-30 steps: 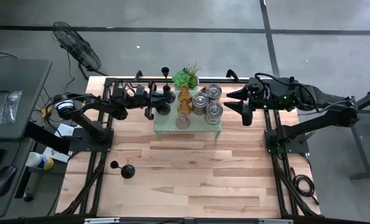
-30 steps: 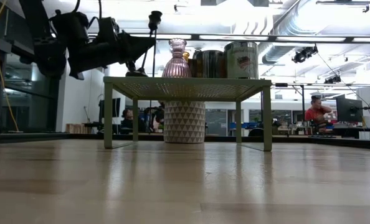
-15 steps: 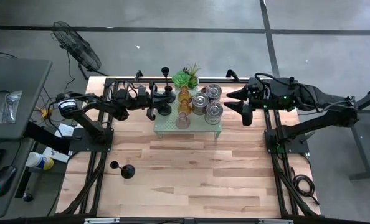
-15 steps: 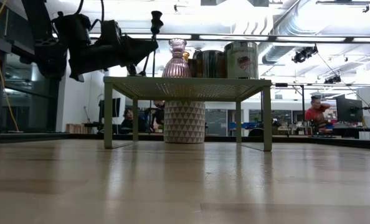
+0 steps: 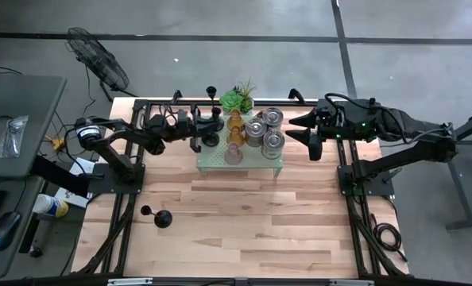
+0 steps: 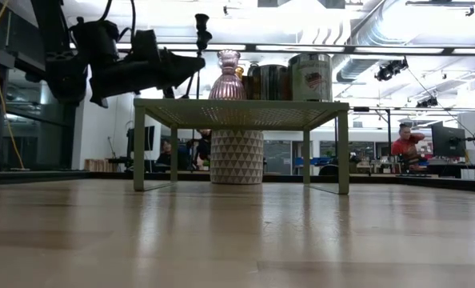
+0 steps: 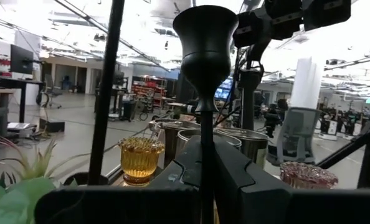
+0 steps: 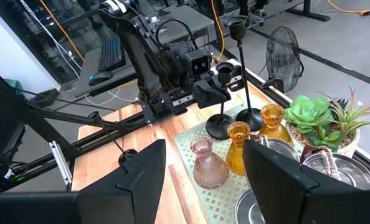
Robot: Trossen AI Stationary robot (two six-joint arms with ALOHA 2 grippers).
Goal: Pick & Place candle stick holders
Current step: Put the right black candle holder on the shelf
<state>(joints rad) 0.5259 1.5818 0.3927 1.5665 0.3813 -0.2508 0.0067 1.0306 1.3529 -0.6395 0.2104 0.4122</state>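
My left gripper (image 5: 206, 132), upper centre of the high view, is clamped on the thin stem of a black candle holder (image 7: 205, 56) on the green stand (image 5: 277, 160). It seems light, stiff and top-heavy, so I grip high. My right gripper (image 5: 295, 130) waits half apart.

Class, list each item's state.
Short black cup-topped candle holder: upright, stem clamped by left gripper.
Right gripper: open, empty.
Tall black candle holder: upright on pale green perforated stand.
Black round-based candle holder on table: upright.
Two amber glass holders: upright on stand.
Pink ribbed glass holder: upright on stand.
Three silvery cylindrical tins: upright.
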